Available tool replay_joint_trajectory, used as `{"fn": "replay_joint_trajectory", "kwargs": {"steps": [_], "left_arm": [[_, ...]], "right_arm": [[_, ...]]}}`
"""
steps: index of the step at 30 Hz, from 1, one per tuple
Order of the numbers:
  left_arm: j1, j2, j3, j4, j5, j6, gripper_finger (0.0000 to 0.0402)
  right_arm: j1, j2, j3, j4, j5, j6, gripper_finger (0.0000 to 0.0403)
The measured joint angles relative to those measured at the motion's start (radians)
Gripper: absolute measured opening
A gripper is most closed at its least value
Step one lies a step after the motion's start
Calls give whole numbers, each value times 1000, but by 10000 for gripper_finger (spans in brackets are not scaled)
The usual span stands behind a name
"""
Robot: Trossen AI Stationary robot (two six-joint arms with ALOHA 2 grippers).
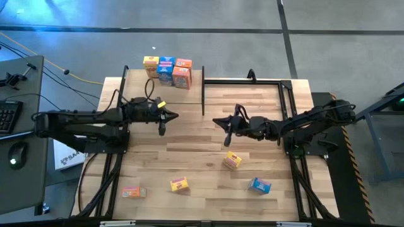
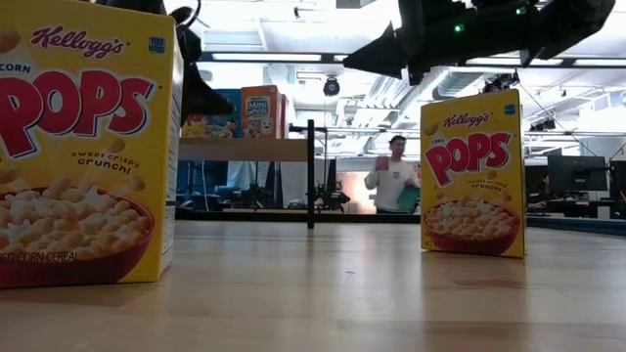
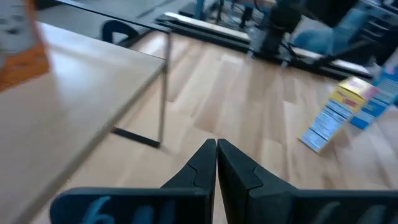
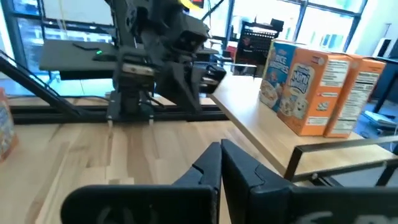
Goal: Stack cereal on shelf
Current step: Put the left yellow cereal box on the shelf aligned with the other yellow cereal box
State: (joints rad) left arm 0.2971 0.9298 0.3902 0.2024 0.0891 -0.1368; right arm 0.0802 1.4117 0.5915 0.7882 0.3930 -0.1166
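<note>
The shelf (image 1: 189, 94) stands at the far left part of the wooden table (image 1: 202, 151), its light board raised on thin black posts. Five cereal boxes stand on it near its far edge: a yellow box (image 1: 150, 65) at the left end, two blue boxes (image 1: 166, 69) in the middle, and two orange boxes (image 1: 182, 73) at the right end, all touching or just beside one another. In the right wrist view the orange boxes (image 4: 314, 90) stand upright near the shelf's edge.

Four more boxes are on the table's near half. A yellow Corn Pops box (image 1: 231, 161) sits near the middle, a second yellow box (image 1: 179, 184) near the near edge, an orange box (image 1: 130, 192) towards the near left corner, and a blue box (image 1: 259, 185) towards the near right. In the low view two Corn Pops boxes stand upright, one large at the left (image 2: 83, 147) and one farther off at the right (image 2: 473, 174).

The left gripper (image 1: 172, 116) hangs over the table just beside the shelf's near edge, its fingers (image 3: 208, 162) pressed together with nothing between them. The right gripper (image 1: 218, 121) hangs over the table's middle, facing the left one, its fingers (image 4: 214, 165) also pressed together and empty.

A person (image 2: 393, 176) stands in the room beyond the table.
</note>
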Motion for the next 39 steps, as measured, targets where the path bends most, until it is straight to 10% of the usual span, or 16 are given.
{"fn": "replay_joint_trajectory", "kwargs": {"steps": [8,26,39], "left_arm": [[-128,38,85,-98,12,-31,46],[-677,480,739,-983,-20,-613,259],[-836,792,1049,-1187,-161,-776,287]], "right_arm": [[29,0,-35,22,29,2,0],[34,-15,-52,-19,43,12,0],[39,-14,-52,-44,18,37,0]]}}
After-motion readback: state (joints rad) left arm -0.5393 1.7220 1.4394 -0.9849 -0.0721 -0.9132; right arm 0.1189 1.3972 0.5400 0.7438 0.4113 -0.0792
